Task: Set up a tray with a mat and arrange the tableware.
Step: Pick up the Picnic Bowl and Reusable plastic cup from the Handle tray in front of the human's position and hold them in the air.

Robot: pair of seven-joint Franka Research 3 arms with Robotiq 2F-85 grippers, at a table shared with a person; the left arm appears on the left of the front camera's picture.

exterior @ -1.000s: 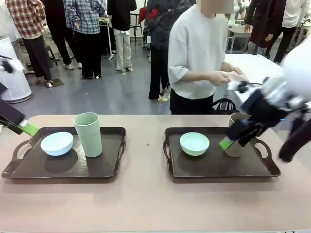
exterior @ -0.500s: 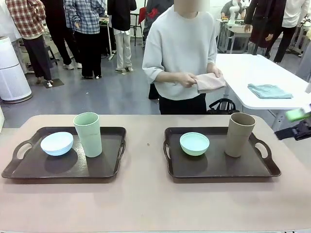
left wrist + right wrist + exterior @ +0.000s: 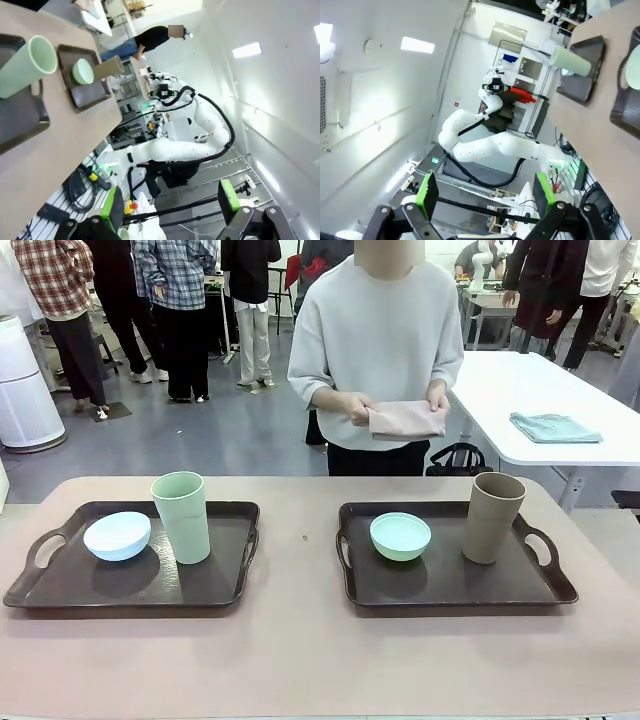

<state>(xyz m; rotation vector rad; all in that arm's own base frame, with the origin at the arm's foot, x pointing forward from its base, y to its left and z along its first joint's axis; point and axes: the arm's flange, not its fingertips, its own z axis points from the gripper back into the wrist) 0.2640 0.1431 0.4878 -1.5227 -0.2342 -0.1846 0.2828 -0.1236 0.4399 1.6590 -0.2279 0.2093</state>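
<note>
Wrist views: left claw (image 3: pixel 170 200), right claw (image 3: pixel 485 192) apart, empty; front: folded mat (image 3: pixel 408 421) in person's hands (image 3: pixel 356 408).

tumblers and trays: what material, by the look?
The light green tumbler and brown tumbler are likely matte plastic: flat even colour, no glints, thin rims. The left tray and right tray are dark brown, probably moulded plastic with a slight sheen on the floor; the handles look formed in one piece.

tray (image 3: pixel 22 117) cut off at edge, bowl (image 3: pixel 633 70) cropped
</note>
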